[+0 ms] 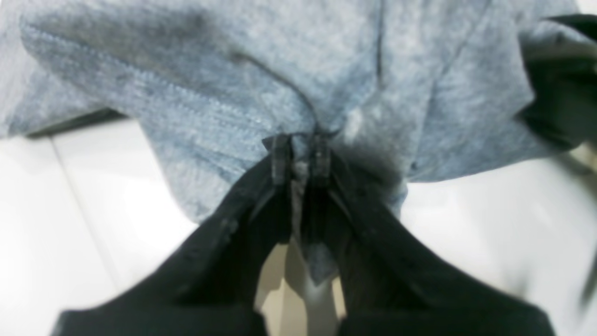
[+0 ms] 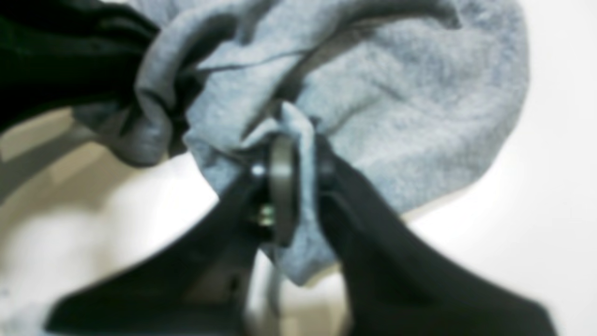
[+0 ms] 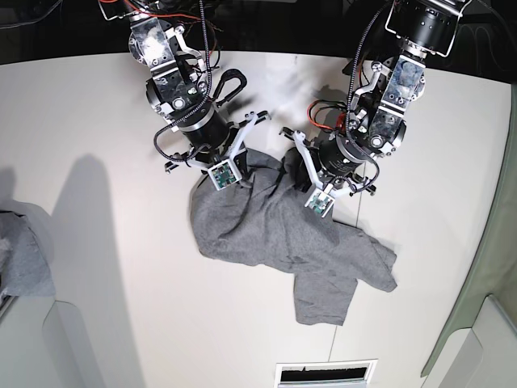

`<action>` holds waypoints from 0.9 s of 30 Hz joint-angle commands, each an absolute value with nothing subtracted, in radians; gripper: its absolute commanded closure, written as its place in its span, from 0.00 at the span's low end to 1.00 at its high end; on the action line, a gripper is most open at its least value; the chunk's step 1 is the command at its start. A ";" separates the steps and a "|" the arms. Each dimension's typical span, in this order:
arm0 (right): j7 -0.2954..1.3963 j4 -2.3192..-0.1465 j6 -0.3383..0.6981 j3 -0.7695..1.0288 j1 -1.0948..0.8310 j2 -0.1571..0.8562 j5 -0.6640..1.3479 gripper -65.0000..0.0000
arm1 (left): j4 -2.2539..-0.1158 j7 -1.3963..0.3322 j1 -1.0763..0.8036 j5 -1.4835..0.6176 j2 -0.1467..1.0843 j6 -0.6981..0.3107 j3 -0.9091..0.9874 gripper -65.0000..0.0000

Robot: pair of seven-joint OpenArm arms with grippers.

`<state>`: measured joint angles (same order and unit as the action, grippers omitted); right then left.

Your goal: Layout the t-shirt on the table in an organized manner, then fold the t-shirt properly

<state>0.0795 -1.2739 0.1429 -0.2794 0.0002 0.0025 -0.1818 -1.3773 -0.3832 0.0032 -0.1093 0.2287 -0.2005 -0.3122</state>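
My left gripper [image 1: 301, 156] and right gripper [image 2: 298, 163] each pinch the grey t-shirt [image 3: 275, 230] near the middle of the table.

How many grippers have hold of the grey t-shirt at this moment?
2. The left gripper pinches a fold of the t-shirt, on the base view's right; the right gripper clamps another fold on that view's left. Both grip its far edge.

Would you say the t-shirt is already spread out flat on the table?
No, the t-shirt lies crumpled on the table, bunched where both grippers pinch it.
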 commanded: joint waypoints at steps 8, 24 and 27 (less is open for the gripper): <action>0.073 -1.422 0.100 -0.163 0.022 0.000 -0.183 1.00 | -1.723 -0.428 -0.085 -0.086 0.418 -0.134 -0.216 1.00; 0.217 -1.731 0.100 0.047 0.030 0.108 -0.044 0.69 | -2.143 -0.569 -0.119 -0.073 0.621 -0.063 -0.156 1.00; 0.235 -1.735 0.099 0.070 0.041 0.108 0.013 0.41 | -2.146 -0.569 -0.117 -0.027 0.621 -0.063 -0.156 1.00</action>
